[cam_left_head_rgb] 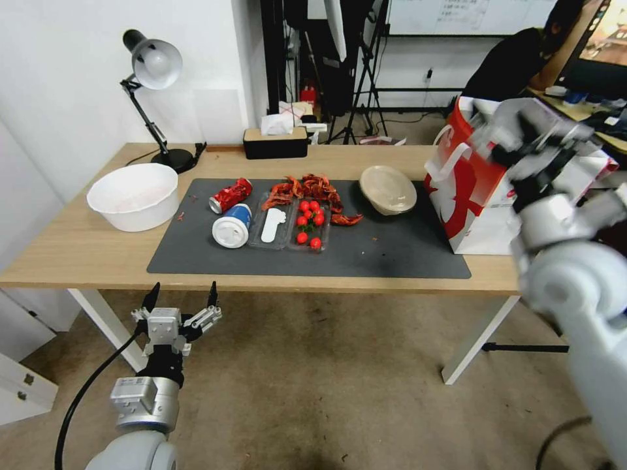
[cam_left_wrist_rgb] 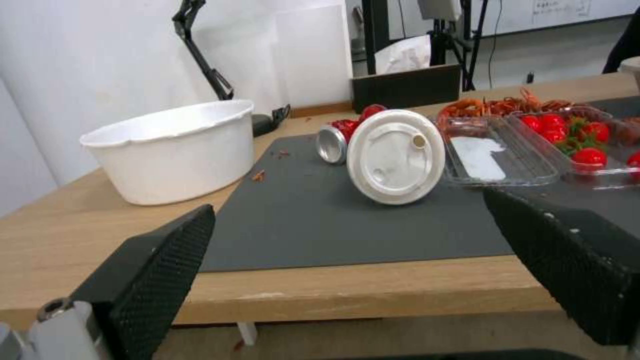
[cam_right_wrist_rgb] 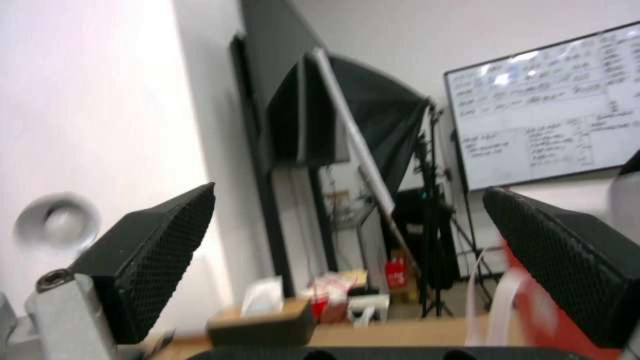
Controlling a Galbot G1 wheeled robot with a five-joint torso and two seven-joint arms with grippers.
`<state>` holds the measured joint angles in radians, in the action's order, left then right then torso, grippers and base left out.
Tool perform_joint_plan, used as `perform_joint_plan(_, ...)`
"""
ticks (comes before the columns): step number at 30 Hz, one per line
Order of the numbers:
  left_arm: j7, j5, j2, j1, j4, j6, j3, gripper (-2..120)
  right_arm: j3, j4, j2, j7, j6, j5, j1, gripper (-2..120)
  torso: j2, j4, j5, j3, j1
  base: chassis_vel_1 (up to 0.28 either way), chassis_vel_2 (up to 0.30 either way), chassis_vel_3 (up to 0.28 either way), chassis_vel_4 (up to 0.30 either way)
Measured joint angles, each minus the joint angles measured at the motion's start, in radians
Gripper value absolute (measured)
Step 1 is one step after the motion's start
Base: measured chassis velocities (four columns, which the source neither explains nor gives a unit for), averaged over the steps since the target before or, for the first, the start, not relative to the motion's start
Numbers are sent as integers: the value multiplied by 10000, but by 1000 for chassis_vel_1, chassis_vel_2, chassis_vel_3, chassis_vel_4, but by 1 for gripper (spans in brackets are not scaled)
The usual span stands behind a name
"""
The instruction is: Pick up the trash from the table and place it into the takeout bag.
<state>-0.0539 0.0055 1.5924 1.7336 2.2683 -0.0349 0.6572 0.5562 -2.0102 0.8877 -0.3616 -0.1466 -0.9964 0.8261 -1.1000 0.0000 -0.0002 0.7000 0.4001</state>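
Observation:
On the table's (cam_left_head_rgb: 78, 251) dark mat lies the trash: a crushed red can (cam_left_head_rgb: 230, 194), a blue-white lidded cup (cam_left_head_rgb: 233, 226) on its side, red leftovers (cam_left_head_rgb: 310, 188) and a beige bowl (cam_left_head_rgb: 388, 189). The red and white takeout bag (cam_left_head_rgb: 473, 202) stands at the table's right end. My left gripper (cam_left_head_rgb: 183, 295) hangs open just in front of the table's front edge, level with the cup. In the left wrist view the cup's lid (cam_left_wrist_rgb: 395, 156) faces me, the can (cam_left_wrist_rgb: 333, 142) behind it. My right gripper (cam_left_head_rgb: 506, 134) is raised above the bag, open and empty (cam_right_wrist_rgb: 347, 265).
A white round basin (cam_left_head_rgb: 134, 194) sits at the left by a desk lamp (cam_left_head_rgb: 153, 72). A clear tray (cam_left_head_rgb: 294, 225) holds cherry tomatoes. A tissue box (cam_left_head_rgb: 275, 140) stands at the back edge. Tripods and a person are behind the table.

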Motion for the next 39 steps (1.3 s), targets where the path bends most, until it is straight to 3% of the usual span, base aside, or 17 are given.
perform_joint_plan(6,2,-21,-13,-4,-17,17,6,100,-83,-1151,248,1304,833,474,1491,100,0,0,-1,-1,-1,0,0,0,0)
perform_joint_plan(8,5,-38,-36,-9,-31,30,14,100,-384,-1892,677,1853,1341,1737,2983,100,0,0,2,-1,-1,0,0,0,0)
perform_joint_plan(13,8,-51,-55,-10,-47,42,10,100,-872,-2443,1104,2338,2158,3452,4655,100,-1,0,-2,-2,-1,0,0,0,0)
perform_joint_plan(15,11,-69,-98,1,-85,106,21,100,-1139,-2448,1464,2460,3015,4933,5906,100,-1,-2,1,-1,-1,0,0,0,0)
perform_joint_plan(19,17,-83,-119,-8,-145,159,28,100,-1409,-2260,1804,2182,3699,6183,7027,100,-1,0,0,-2,-1,0,0,0,0)
perform_joint_plan(24,25,-104,-149,-49,-236,174,31,100,-2020,-1560,2277,1069,4447,7754,8221,100,1,-1,2,-1,-1,0,0,0,0)
perform_joint_plan(29,37,-115,-181,-51,-280,193,56,100,-2632,-851,2411,597,4891,8134,8572,100,1,-1,1,0,-2,0,0,0,0)
perform_joint_plan(39,46,-122,-224,-29,-281,212,77,100,-2776,-459,2627,265,4928,8163,8521,100,0,0,1,0,-1,0,0,0,0)
